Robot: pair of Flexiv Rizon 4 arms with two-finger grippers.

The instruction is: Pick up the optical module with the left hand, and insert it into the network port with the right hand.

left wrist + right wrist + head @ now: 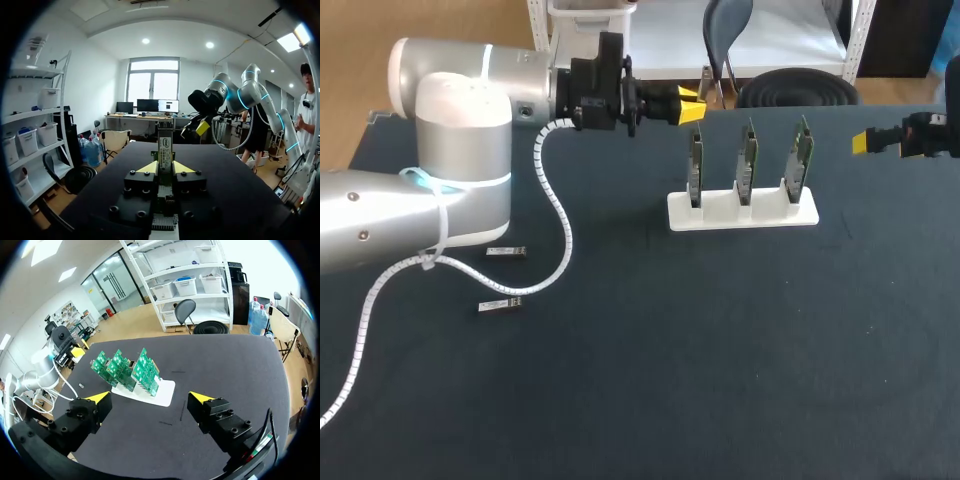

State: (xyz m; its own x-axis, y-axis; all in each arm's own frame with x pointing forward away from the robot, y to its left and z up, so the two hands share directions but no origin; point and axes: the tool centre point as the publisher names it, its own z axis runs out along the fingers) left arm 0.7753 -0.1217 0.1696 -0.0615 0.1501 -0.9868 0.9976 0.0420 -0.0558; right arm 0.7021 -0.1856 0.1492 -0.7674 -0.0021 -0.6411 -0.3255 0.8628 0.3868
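A robotics laboratory's test bench: a left arm (460,140) and a right arm (928,135), both robotic, come in over the two sides of a dark-topped table (720,360). Toward the table's far edge a white rack (740,212) holds three green circuit boards (748,160) upright in a row. Two small metal optical modules (506,251) lie near its left edge, beside a white spiral-wrapped cable (560,225).

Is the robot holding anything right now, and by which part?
Right tool is empty. Two optical modules lie loose on the table. Left tool: cannot tell.
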